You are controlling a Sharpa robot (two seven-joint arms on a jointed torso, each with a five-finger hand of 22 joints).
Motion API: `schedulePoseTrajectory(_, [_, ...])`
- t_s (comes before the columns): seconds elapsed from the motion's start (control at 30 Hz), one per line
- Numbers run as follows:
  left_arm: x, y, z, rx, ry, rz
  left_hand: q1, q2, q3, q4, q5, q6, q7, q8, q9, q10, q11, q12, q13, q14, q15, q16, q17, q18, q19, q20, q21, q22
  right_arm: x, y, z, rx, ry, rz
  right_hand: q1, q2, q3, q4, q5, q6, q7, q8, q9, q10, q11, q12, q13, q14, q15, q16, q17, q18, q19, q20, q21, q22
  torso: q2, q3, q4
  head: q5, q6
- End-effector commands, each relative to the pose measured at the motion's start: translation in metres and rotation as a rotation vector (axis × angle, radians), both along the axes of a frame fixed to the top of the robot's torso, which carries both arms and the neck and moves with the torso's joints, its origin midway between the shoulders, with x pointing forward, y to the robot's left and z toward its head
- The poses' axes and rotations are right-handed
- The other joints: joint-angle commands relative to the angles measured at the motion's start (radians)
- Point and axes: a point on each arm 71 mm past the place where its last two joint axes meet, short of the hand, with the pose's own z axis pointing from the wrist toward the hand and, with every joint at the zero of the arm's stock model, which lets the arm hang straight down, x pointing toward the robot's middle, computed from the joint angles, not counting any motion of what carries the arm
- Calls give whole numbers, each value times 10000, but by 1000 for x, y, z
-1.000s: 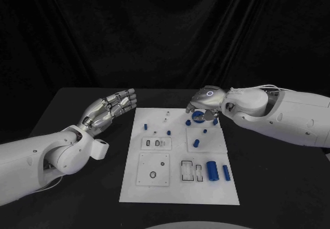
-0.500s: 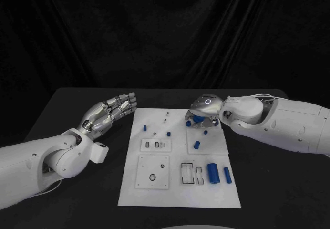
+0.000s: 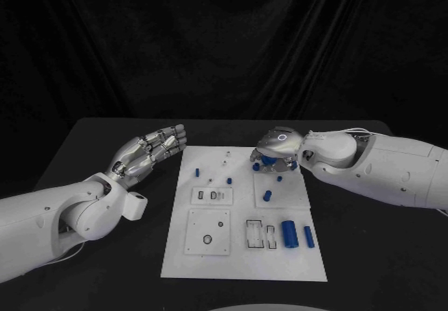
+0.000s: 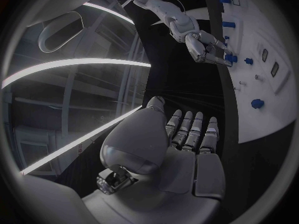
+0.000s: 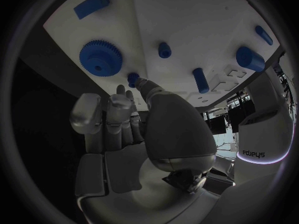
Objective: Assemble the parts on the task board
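The white task board (image 3: 241,259) lies in the middle of the table, with blue parts spread over it. My right hand (image 3: 276,150) hangs low over the board's far right part, fingers pointing down around a blue gear (image 3: 265,161). In the right wrist view the fingers (image 5: 115,107) reach toward the gear (image 5: 99,56), and the thumb tip lies beside a small blue peg (image 5: 132,77); nothing sits inside the hand. My left hand (image 3: 152,148) hovers flat and empty to the left of the board, fingers stretched out (image 4: 187,134).
Two blue cylinders (image 3: 287,233) lie at the board's near right, next to rectangular slots (image 3: 255,233). A short blue pin (image 3: 268,195) and another (image 3: 198,172) lie farther back. The black table (image 3: 93,162) runs to both sides of the board.
My right hand has come down from above the gear to just over the board's far right part, then almost stopped. My left hand has stayed where it was.
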Motion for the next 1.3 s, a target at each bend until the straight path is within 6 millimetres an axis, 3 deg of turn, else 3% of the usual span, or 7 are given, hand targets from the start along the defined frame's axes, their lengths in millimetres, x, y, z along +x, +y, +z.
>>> schedulePoseTrajectory(0.03, [-1,-1,6,-396,-606,-213,120,9,74,7,54,33,-4,59,16,-44,-23,-1,-4,-23,43,30,9,15,72,4,44,-7,0,1,1,333,-224,162,-75,87,126,13,65,58,-86,62,37,-81,-6,68,35,-30,46,47,-25,-185,-122,12,30,8,-16,-1,0,0,-14])
schedulePoseTrajectory(0.23, [0,-1,5,-359,-571,-200,157,18,107,1,82,60,13,63,18,-50,-29,-5,-5,-22,48,38,9,12,76,7,47,-8,2,1,-2,445,-77,113,-79,116,271,-21,80,240,-77,148,117,-135,52,123,76,-59,84,72,-27,-189,-146,43,69,85,-18,-5,-3,11,-29])
schedulePoseTrajectory(0.7, [2,-1,4,-288,-452,-241,327,16,249,-38,190,191,122,91,31,-46,-85,26,-1,-4,65,82,14,-2,96,13,60,-8,5,2,-15,394,222,166,-69,206,572,-138,-6,868,16,458,411,163,-38,360,165,-76,46,178,32,-203,-151,42,193,325,-23,-7,-1,5,-88])
schedulePoseTrajectory(0.77, [2,-1,3,-279,-432,-248,354,13,273,-42,204,239,142,104,37,-43,-95,32,0,1,66,91,15,-3,97,13,61,-8,5,1,-16,432,301,155,97,275,716,-277,62,1129,100,594,521,393,-112,450,189,-83,6,192,38,-210,-147,18,229,398,-26,-6,0,6,-96])
schedulePoseTrajectory(0.93, [2,0,3,-266,-419,-238,417,7,335,-47,239,391,191,151,56,-8,-97,84,8,19,66,119,19,-6,109,11,69,-8,6,0,-18,620,333,308,286,355,922,-468,149,1316,238,686,662,707,-89,499,176,-96,13,211,40,-232,-144,7,289,525,-31,-6,-5,16,-110])
schedulePoseTrajectory(1.1, [3,1,3,-243,-406,-208,467,16,391,-51,275,481,209,180,66,12,-96,106,11,33,63,139,21,-6,121,11,76,-6,5,0,-17,874,128,583,523,481,1030,-702,30,1828,216,962,901,1267,-168,595,176,-84,-30,265,89,-262,-94,-19,408,740,-37,-7,-5,38,-123])
schedulePoseTrajectory(1.3, [2,4,3,-193,-393,-119,510,14,433,-61,307,527,215,195,70,23,-99,120,12,41,65,151,22,-6,128,11,80,-6,3,-1,-11,1536,95,632,682,532,1074,-841,-99,2043,237,1075,1029,1628,-183,606,155,-45,-52,329,159,-300,-14,-45,538,947,-41,-10,-21,90,-107])
